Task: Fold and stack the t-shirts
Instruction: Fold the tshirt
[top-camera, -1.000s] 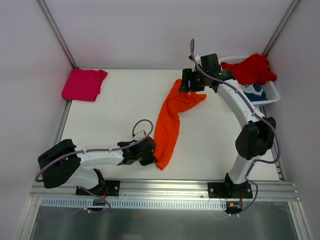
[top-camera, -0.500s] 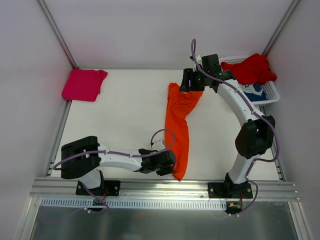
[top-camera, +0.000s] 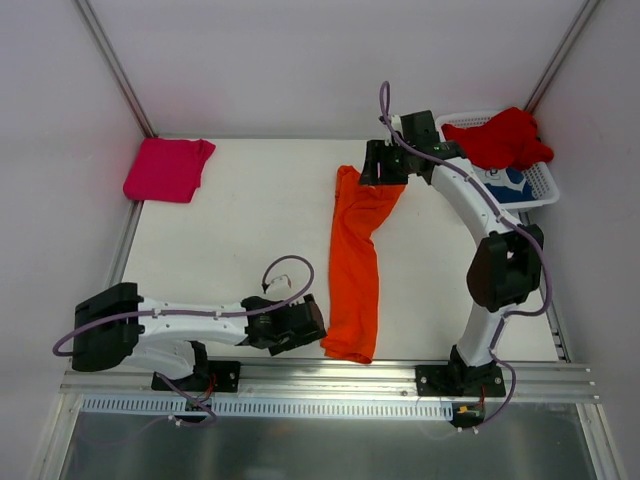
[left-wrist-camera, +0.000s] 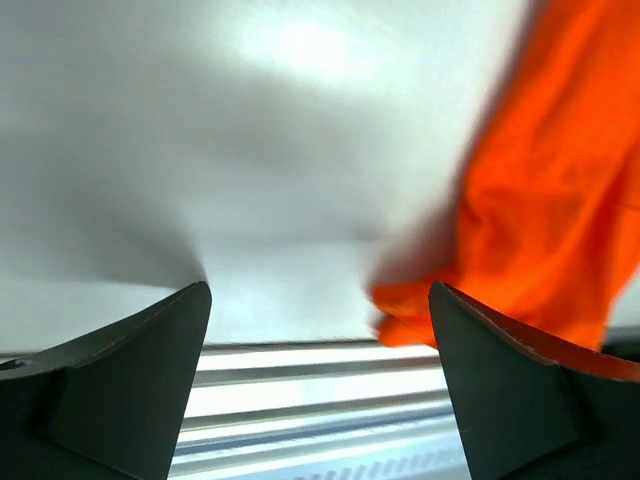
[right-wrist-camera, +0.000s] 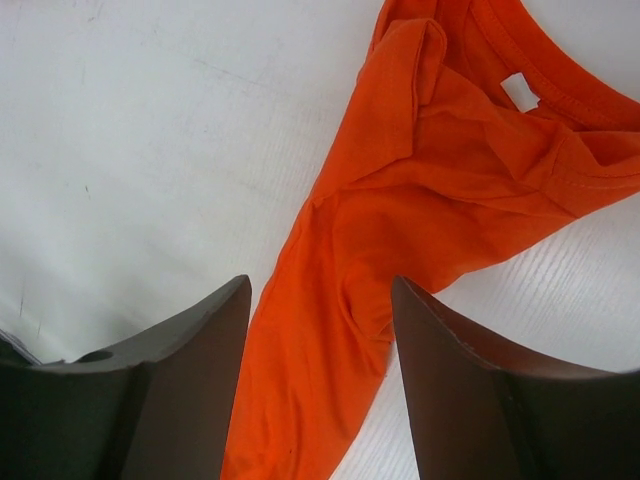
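Orange shirt (top-camera: 356, 270) lies long, bunched, on surface (top-camera: 240, 240). Left end effector (top-camera: 305, 325) beside its near end, jaws apart, empty. Right end effector (top-camera: 384, 165) over far end, apart too. Step looks like spreading. Next: grip corners, flatten.

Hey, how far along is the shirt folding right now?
Done: the pink shirt lies folded at the far left corner. In hand: the orange shirt lies stretched in a long strip, the left end effector and right end effector open at its ends. To do: the red shirt and blue shirt sit in the basket.
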